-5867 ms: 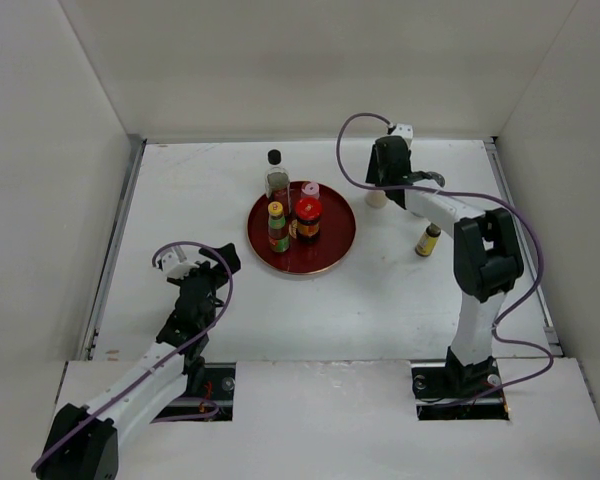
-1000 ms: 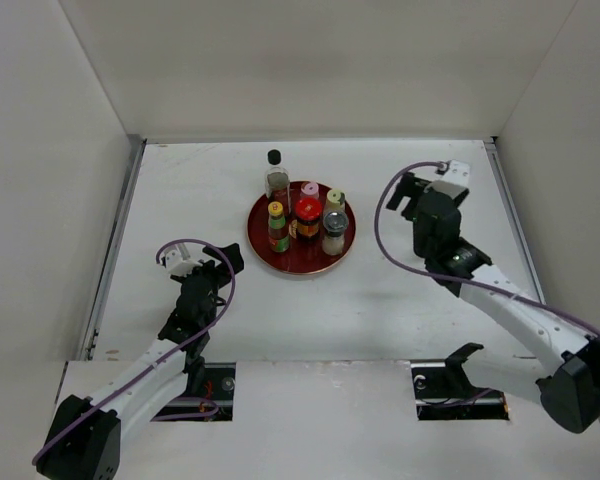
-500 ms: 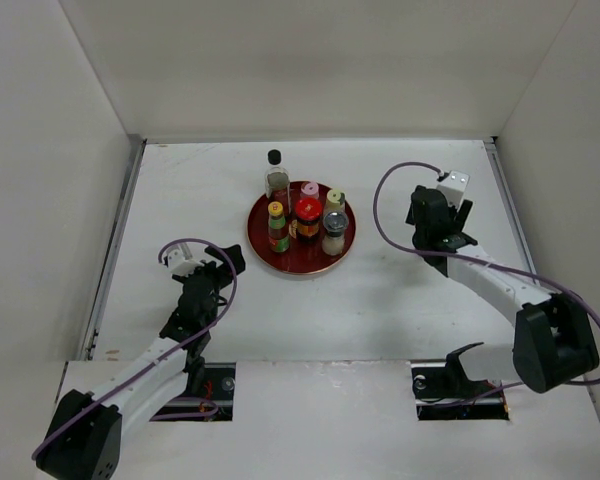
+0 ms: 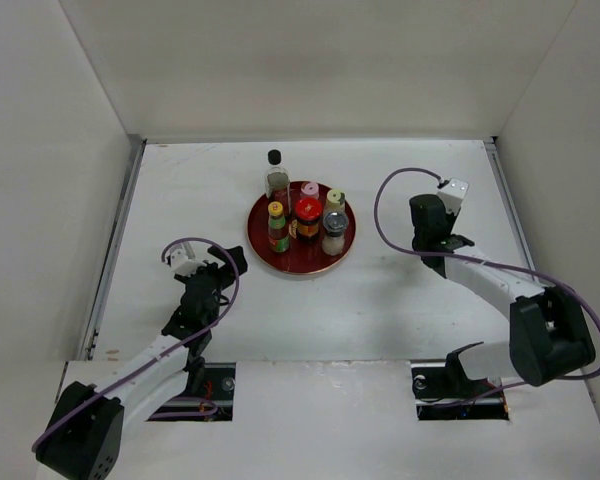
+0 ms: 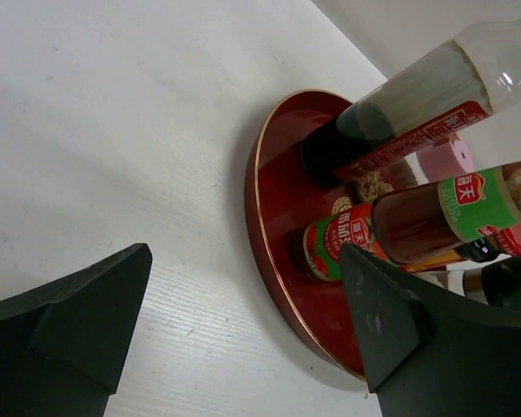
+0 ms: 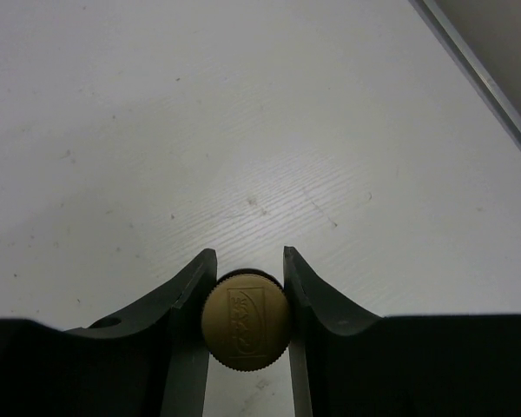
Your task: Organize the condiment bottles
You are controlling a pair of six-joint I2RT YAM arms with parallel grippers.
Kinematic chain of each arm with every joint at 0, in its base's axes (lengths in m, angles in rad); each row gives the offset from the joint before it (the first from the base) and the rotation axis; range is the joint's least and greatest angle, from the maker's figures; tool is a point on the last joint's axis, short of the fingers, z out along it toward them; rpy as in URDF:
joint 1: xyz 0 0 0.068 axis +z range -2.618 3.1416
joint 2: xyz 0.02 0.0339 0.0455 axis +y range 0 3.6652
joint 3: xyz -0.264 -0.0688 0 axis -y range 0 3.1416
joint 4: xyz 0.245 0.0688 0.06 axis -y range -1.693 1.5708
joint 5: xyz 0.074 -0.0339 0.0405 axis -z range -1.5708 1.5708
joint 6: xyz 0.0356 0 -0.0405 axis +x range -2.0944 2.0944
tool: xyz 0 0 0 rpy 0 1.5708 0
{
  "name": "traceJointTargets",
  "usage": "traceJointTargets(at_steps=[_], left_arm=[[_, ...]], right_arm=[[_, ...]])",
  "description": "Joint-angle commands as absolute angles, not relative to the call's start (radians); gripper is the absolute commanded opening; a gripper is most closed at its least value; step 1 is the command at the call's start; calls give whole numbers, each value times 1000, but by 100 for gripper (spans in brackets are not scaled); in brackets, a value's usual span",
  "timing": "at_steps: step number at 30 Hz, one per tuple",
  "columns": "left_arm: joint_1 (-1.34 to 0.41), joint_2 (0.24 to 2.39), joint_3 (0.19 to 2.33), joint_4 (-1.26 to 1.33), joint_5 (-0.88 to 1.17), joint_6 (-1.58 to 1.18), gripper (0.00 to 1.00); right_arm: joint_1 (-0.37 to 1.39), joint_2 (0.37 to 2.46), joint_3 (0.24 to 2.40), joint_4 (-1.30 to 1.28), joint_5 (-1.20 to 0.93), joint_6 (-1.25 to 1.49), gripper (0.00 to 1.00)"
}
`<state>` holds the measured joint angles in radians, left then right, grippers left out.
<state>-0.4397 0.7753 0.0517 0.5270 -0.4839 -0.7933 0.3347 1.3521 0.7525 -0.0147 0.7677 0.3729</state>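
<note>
Right claw (image 6: 247, 261): fingers clamped either side of the gold-capped bottle (image 6: 244, 324). It sits at the right side of the table (image 6: 243, 104), well apart from the red tray (image 4: 280, 262). Cannot tell whether the bottle is lifted.

Left claw (image 5: 243, 261): jaws wide, nothing between them, low near the tray's front left.

On the tray, upright and close together:
- tall clear bottle (image 4: 276, 175), back rim
- yellow-capped bottle (image 4: 277, 226)
- red-capped jar (image 4: 308, 216)
- pink-capped bottle (image 4: 310, 190)
- yellow-green-capped bottle (image 4: 335, 199)
- grey-capped bottle (image 4: 333, 232)
</note>
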Motion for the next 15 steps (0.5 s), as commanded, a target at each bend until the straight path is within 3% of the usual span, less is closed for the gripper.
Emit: traceJointTargets(at_steps=[1, 9, 15], left_arm=[[-449, 756, 63, 581, -485, -796, 90], [-446, 759, 64, 580, -494, -795, 90], [-438, 758, 61, 584, -489, -798, 90]], right_arm=[[343, 1318, 756, 25, 802, 388, 33], [475, 1119, 784, -61, 825, 314, 30], [697, 1031, 793, -196, 772, 357, 30]])
